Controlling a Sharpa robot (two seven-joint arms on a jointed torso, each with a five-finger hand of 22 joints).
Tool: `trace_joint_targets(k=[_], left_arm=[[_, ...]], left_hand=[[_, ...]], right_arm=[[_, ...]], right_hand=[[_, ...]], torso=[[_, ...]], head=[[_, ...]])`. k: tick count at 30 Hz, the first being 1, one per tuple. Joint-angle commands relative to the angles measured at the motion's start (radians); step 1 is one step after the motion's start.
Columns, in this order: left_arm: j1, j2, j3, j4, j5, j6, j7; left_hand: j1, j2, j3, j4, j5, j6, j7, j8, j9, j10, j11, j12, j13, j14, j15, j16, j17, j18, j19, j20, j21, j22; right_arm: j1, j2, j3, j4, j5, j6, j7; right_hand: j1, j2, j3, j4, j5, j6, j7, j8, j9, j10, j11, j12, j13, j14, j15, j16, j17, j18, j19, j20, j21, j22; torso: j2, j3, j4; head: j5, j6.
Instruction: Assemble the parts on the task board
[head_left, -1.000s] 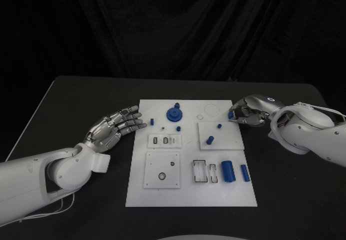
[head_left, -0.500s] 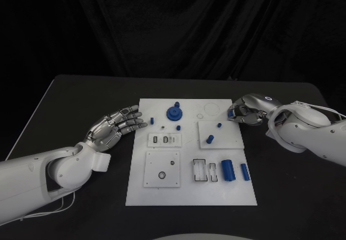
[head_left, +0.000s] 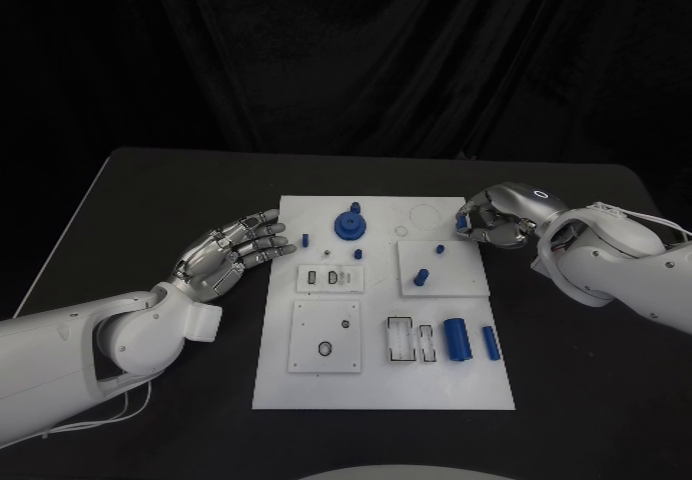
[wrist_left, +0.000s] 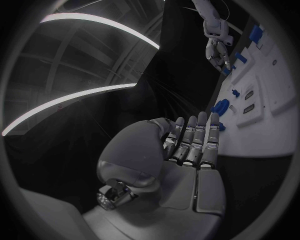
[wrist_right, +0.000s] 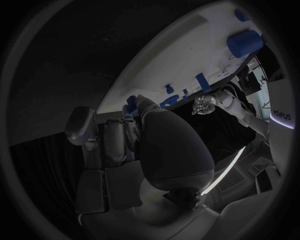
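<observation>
Black table (head_left: 159, 200) carries the white task board (head_left: 382, 385) at its centre, long side running away from the robot, probably so both arms reach it from either edge.

Left hand (head_left: 231, 252) lies just beside the board's left edge, fingers spread and straight, holding nothing; looks parked out of the way while the other arm works. The left wrist view confirms an empty hand (wrist_left: 187, 150).

Right hand (head_left: 495, 222) sits at the board's far right corner, fingers curled in tight above the board. A bit of blue (head_left: 462, 229) shows at its fingertips, likely a small part being pinched or picked, but the fingers cover it; cannot tell if it is actually gripped or just touched. The right wrist view shows the blue part at the thumb and fingertips.

Parts on the board: blue gear-like piece (head_left: 348, 225) standing at the far end, large blue cylinder (head_left: 457, 341) and slimmer blue bar (head_left: 489, 343) lying near the right edge, a short blue peg (head_left: 421, 277) upright in the square sub-plate, a tiny blue pin (head_left: 304, 240) by the left edge. Slots and holes in the near sub-plates look unfilled; their detail is too small to read.
</observation>
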Motion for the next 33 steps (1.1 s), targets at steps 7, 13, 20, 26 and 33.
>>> trace_joint_targets(k=[7,13,20,26,33], left_arm=[[-0.002,-0.005,0.001,0.008,0.003,0.008,0.009],[-0.002,-0.004,0.001,0.011,0.003,0.006,0.022],[-0.002,-0.004,0.001,0.014,0.003,0.004,0.025],[-0.002,-0.003,0.001,0.014,0.003,0.002,0.026],[-0.002,0.002,0.001,0.010,0.003,0.005,0.025]], left_hand=[[-0.009,0.000,0.008,0.001,0.002,0.006,0.003,0.008,0.001,0.006,0.002,0.006,0.001,-0.003,0.003,0.004,-0.001,-0.020,-0.009,0.002,0.006,0.001],[-0.011,0.001,0.012,0.000,0.004,0.016,0.003,0.013,0.003,0.009,0.001,0.008,0.002,-0.002,0.003,0.006,-0.001,-0.020,-0.010,0.002,0.008,0.002],[-0.012,0.001,0.014,0.000,0.006,0.019,0.003,0.014,0.003,0.011,0.001,0.008,0.002,-0.001,0.003,0.006,-0.001,-0.020,-0.011,0.001,0.009,0.003],[-0.013,0.000,0.015,-0.001,0.008,0.022,0.003,0.015,0.004,0.012,0.000,0.009,0.002,-0.001,0.002,0.007,-0.001,-0.020,-0.011,0.001,0.009,0.003],[-0.013,0.000,0.015,-0.001,0.008,0.022,0.003,0.015,0.004,0.012,0.000,0.009,0.002,-0.001,0.002,0.007,-0.001,-0.020,-0.011,0.001,0.009,0.003]], right_arm=[[0.011,-0.010,0.003,0.123,-0.005,-0.133,0.023],[0.012,0.025,0.004,0.211,-0.037,-0.118,0.021],[-0.003,0.094,0.004,0.249,-0.090,-0.044,-0.020],[-0.014,0.147,0.004,0.245,-0.149,0.000,-0.095],[-0.021,0.196,0.004,0.224,-0.192,0.046,-0.167]], right_hand=[[0.009,-0.001,0.003,-0.002,-0.001,0.018,0.000,0.009,0.014,0.006,0.007,0.002,0.001,0.006,0.005,0.005,0.035,0.014,0.004,0.000,-0.001,0.141],[0.005,-0.004,0.000,-0.001,-0.009,0.020,0.002,0.008,0.019,0.011,0.012,0.005,0.006,0.008,0.009,0.007,0.038,0.014,0.004,0.002,-0.003,0.141],[0.002,-0.006,-0.002,-0.002,-0.015,0.030,0.005,0.011,0.027,0.012,0.017,0.006,0.006,0.009,0.013,0.008,0.038,0.014,0.004,0.006,-0.006,0.140],[0.000,-0.012,-0.006,-0.007,-0.007,0.046,0.001,0.018,0.039,0.009,0.016,0.004,0.004,0.007,0.013,0.006,0.036,0.017,-0.001,0.008,-0.018,0.137],[-0.010,-0.020,-0.012,-0.010,0.012,0.055,-0.002,0.021,0.055,0.002,0.013,0.001,-0.002,0.003,0.011,0.001,0.031,0.022,-0.011,0.007,-0.040,0.131]], torso=[[0.000,-0.0003,-0.0008],[-0.001,-0.0008,-0.0014],[0.000,-0.0015,0.0005],[0.000,-0.0012,0.0006],[-0.002,-0.0022,0.0003]], head=[[0.004,-0.003],[0.002,-0.005],[0.000,-0.007],[0.002,-0.007],[0.004,-0.013]])
